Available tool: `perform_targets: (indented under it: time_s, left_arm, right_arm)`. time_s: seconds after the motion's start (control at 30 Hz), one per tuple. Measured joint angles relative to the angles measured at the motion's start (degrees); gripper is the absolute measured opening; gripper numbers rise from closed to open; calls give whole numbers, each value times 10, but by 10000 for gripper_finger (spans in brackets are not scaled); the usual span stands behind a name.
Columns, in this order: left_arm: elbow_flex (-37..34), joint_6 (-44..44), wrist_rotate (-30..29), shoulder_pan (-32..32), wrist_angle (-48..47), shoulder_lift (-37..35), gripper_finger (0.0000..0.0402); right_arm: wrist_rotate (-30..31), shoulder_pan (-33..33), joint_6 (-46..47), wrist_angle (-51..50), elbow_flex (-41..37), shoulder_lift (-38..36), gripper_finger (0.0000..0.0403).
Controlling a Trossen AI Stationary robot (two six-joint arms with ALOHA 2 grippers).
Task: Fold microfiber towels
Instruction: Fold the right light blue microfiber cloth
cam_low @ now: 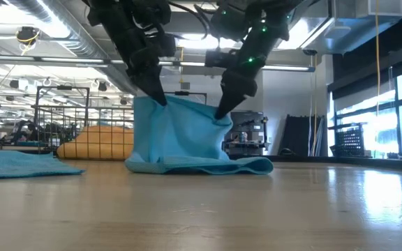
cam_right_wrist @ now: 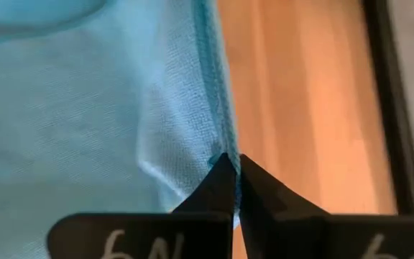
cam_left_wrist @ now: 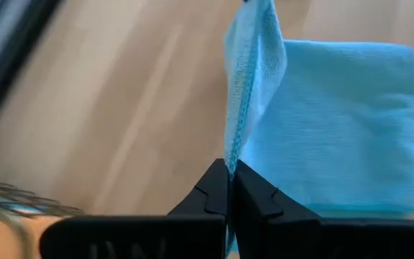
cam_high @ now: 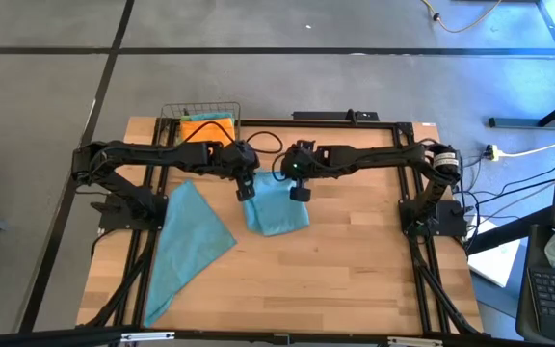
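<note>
Held mid-frame between left hand [cam_high: 246,189] and right hand [cam_high: 299,192]: one towel [cam_high: 277,214]. Spread lower left on table [cam_high: 355,270]: another towel [cam_high: 189,239]. Upper left: basket [cam_high: 200,119].

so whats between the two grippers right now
The lifted edge of the teal towel, stretched from the left gripper to the right gripper, each shut on a corner. The low view shows it best.

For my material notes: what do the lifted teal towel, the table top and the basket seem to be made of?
The teal towel, pinched by the left gripper and right gripper, looks like soft, matte microfiber: fine ribbed weave, stitched hem, limp drape. The table top looks like wood planks with a smooth, slightly glossy finish; it shows grain and reflections. The basket seems to be thin metal wire mesh.
</note>
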Motion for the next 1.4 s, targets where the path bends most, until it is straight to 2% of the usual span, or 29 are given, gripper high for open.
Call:
perform_targets:
  time_s: [0.17,0.27,0.47,0.67,0.83,1.07,1.2,1.4]
  left_arm:
    - [0,-68,62,-32,0,0,0]
    - [1,-109,74,-64,6,0,0]
    - [1,-169,79,-137,9,6,0]
    - [0,-220,42,-192,29,53,0]
    - [0,-269,42,-220,87,104,0]
    - [0,-295,50,-245,97,146,0]
    - [-2,-297,59,-258,86,150,0]
    - [0,-298,56,-274,69,150,4]
  right_arm:
    - [-13,30,-1,-66,14,-14,6]
    - [-23,49,1,-103,18,-24,5]
    - [-147,75,16,-118,17,-21,9]
    - [-154,96,73,-75,-28,-13,11]
    - [-158,109,92,-60,-65,-13,11]
    - [-200,126,124,0,-109,-13,13]
    - [-206,136,157,15,-128,-13,36]
    - [-208,150,182,20,-132,-13,93]
